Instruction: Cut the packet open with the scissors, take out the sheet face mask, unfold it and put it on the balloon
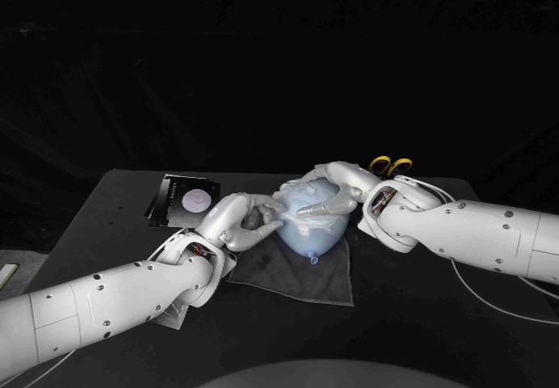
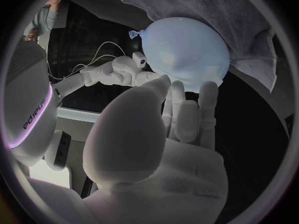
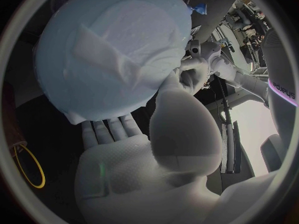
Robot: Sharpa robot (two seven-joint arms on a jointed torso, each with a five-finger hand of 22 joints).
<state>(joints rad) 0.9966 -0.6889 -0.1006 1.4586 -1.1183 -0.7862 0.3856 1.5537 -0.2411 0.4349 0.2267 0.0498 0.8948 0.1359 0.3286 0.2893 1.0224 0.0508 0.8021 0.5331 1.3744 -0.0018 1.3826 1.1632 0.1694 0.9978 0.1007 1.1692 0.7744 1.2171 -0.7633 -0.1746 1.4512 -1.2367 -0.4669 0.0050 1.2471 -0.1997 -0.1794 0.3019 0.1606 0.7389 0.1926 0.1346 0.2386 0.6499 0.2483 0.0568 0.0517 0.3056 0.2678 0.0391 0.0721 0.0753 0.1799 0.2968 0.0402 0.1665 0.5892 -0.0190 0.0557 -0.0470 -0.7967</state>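
One black table [image 1: 396,331] is seen to carry everything, and a grey cloth [image 1: 303,279] is spread on its middle. On the cloth the pale blue balloon [image 1: 308,230] is laid on its side, its knot turned toward the robot. It is flanked by the two hands.

The balloon is cupped by the right hand [image 1: 338,190] from the far side, with the thumb laid on its upper face and the fingers tucked round its edge. Nothing is held by the left hand [image 1: 239,222]. Its fingers are curved in toward the thumb, with the tips set against the balloon's near side.

The sheet face mask [image 3: 124,35] is already draped on the balloon, but one flap is doubled over and a ridge is raised across it. The opened packet [image 1: 187,198] is left near the table's far left corner, and the scissors [image 1: 390,166] lie behind the right wrist.

The step in hand is judged to be the smoothing of the mask. The balloon should be steadied by the cupping hand while the flap is drawn flat by the free fingertips. Light strokes outward from the middle are advised. Firm pressure is best avoided, since a balloon is likely to roll or squirm away on the cloth.
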